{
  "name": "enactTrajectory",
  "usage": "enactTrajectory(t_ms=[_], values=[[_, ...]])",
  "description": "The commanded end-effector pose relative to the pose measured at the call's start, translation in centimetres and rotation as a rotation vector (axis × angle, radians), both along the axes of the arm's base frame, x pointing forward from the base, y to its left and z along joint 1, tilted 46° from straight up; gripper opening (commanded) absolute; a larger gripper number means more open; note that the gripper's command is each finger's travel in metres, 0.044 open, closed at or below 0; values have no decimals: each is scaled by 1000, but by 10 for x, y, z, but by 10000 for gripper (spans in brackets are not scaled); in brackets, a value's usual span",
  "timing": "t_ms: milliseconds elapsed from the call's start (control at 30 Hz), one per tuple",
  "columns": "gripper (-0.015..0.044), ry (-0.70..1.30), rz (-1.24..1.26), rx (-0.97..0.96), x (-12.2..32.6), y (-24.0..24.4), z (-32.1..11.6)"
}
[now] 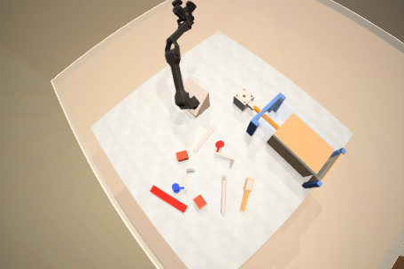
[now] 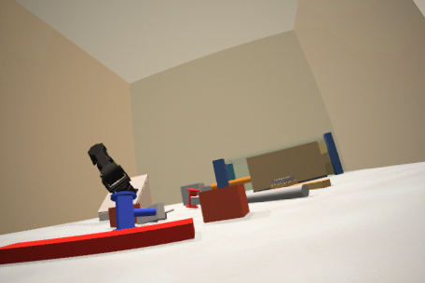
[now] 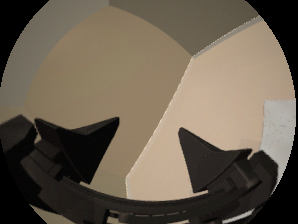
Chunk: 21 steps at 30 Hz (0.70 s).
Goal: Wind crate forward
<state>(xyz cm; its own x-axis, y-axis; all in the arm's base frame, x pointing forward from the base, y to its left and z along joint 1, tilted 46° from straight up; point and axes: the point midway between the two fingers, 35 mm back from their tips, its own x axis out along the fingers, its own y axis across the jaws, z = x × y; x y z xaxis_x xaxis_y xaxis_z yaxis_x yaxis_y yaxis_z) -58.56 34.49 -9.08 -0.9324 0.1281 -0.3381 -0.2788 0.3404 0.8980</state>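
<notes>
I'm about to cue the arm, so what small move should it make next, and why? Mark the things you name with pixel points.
Probably swing the open, empty gripper (image 1: pixel 184 5) (image 3: pixel 149 125) back over the bench (image 1: pixel 133 128) (image 2: pixel 284 251): it points away past the edge, while the tools, the winch handle somewhere among them, lie on the other side of the arm's base, and the crate (image 1: pixel 306 141) (image 2: pixel 284 165) is short of the mouth.

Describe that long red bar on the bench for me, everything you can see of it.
The long, straight, bright red bar is one plain rectangular piece with squared ends and a smooth, matte-looking surface; its material is unclear. It lies flat on the pale bench, near the small blue handled piece. Nothing is seen resting on it, and the robot's arm is well away.
</notes>
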Motion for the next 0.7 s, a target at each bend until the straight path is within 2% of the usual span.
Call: enactTrajectory(t_ms=[0,33,300,667], values=[[426,-3,-5,3,2,3,0],[440,-12,-20,11,7,11,0],[440,-158,-219,107,88,110,4],[440,-436,-521,139,250,216,10]])
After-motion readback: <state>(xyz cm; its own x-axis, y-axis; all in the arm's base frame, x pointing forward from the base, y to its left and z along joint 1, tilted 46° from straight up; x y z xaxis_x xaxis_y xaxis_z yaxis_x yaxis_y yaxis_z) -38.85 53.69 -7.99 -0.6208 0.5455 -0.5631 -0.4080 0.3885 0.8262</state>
